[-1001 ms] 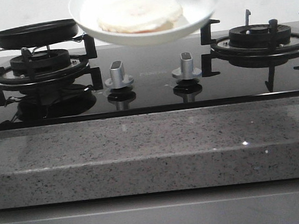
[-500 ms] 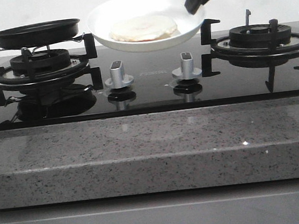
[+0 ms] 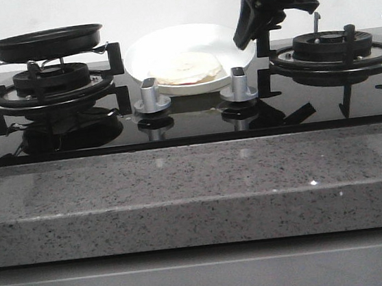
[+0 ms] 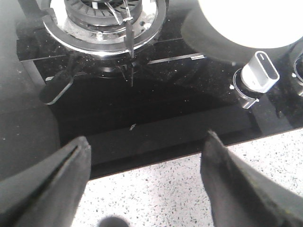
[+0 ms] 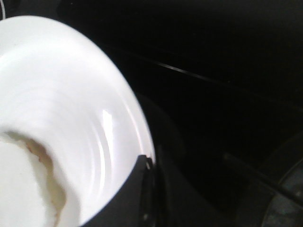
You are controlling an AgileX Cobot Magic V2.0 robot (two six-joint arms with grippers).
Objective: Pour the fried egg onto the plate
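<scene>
Behind the two stove knobs (image 3: 152,95) I see the plate (image 3: 186,43) on the glass hob, the fried egg (image 3: 187,69) lying in it — my right gripper (image 3: 250,29) clamps its rim; my left gripper (image 4: 144,177) hangs released — holding nothing.

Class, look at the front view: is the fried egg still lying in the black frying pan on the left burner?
No, the fried egg lies on the white plate between the burners.
</scene>
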